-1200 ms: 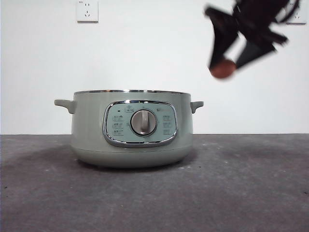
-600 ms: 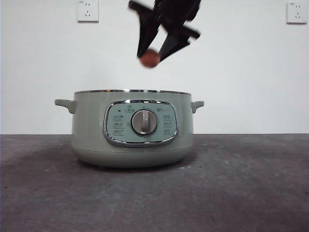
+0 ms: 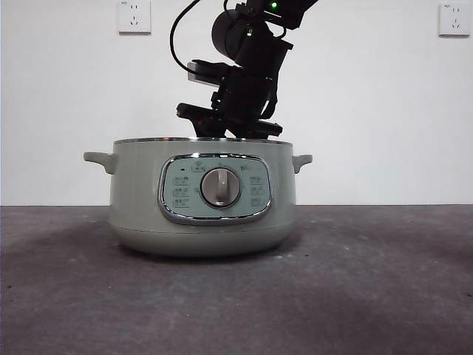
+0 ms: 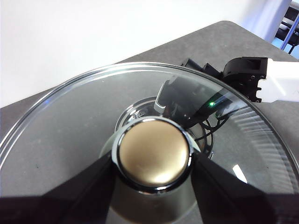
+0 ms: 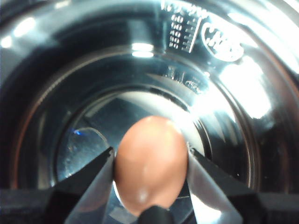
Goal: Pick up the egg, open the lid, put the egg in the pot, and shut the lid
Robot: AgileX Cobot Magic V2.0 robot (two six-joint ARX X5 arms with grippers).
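Observation:
The pale green pot (image 3: 203, 222) stands open in the middle of the table, its silver dial (image 3: 220, 186) facing the front view. My right arm (image 3: 247, 81) reaches down into it from above; its jaws are hidden behind the rim there. In the right wrist view my right gripper (image 5: 150, 156) is shut on the brown-orange egg (image 5: 148, 177), held inside the shiny steel pot bowl (image 5: 219, 70). My left gripper (image 4: 153, 163) is shut on the knob (image 4: 153, 151) of the glass lid (image 4: 70, 130), holding it in the air above the pot. Through the glass the right arm (image 4: 243, 74) shows below.
The grey table (image 3: 369, 296) runs back to a white wall with two sockets, one (image 3: 134, 16) at the top left and one (image 3: 453, 18) at the top right. The pot's side handles (image 3: 100, 160) stick out on both sides.
My right gripper with the egg has moved left from the upper right to above the pot and then lowered into it. The pot has not moved.

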